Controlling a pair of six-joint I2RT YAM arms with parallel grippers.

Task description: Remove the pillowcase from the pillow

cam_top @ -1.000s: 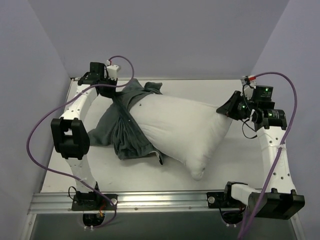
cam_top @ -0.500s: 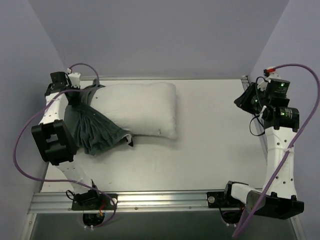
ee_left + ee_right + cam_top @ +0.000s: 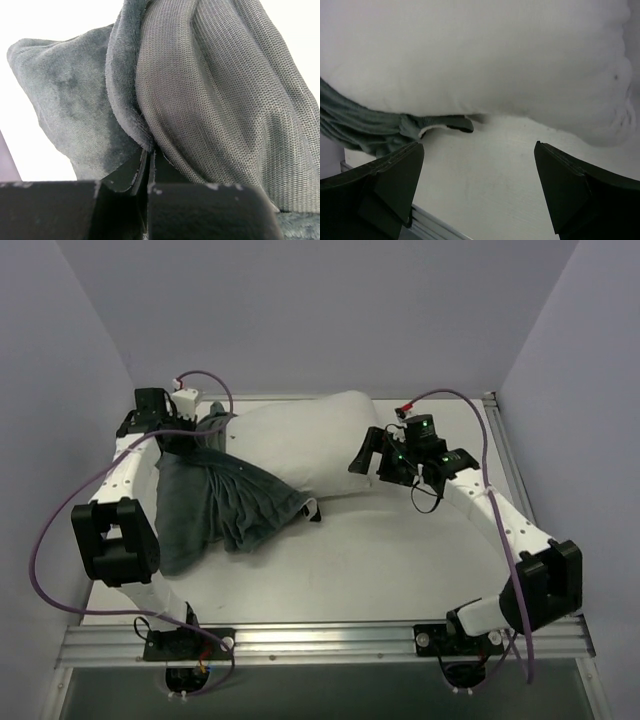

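The white pillow [image 3: 300, 440] lies across the back of the table, its left end still inside the pillowcase [image 3: 225, 505]. Both the plush grey-green face and the ribbed grey reverse of that cover show, bunched and trailing toward the front left. At the back left, my left gripper [image 3: 197, 435] is shut on a fold of the pillowcase [image 3: 200, 90], the jaws pinched together on the fabric edge [image 3: 149, 150]. My right gripper [image 3: 372, 462] stands open just off the pillow's right end. In the right wrist view its fingers [image 3: 395, 175] are spread wide over bare table, with the pillow [image 3: 485, 60] ahead and the pillowcase [image 3: 365, 130] at the left.
The white table [image 3: 400, 560] is enclosed by purple-grey walls at the left, back and right. An aluminium rail [image 3: 320, 640] runs along the near edge and carries both arm bases. Purple cables loop above each arm.
My right arm has swung in from the right wall to the pillow's right end, and its jaws have opened wide. The left gripper, still shut on the pillowcase, shifted slightly right; the pillow moved right.
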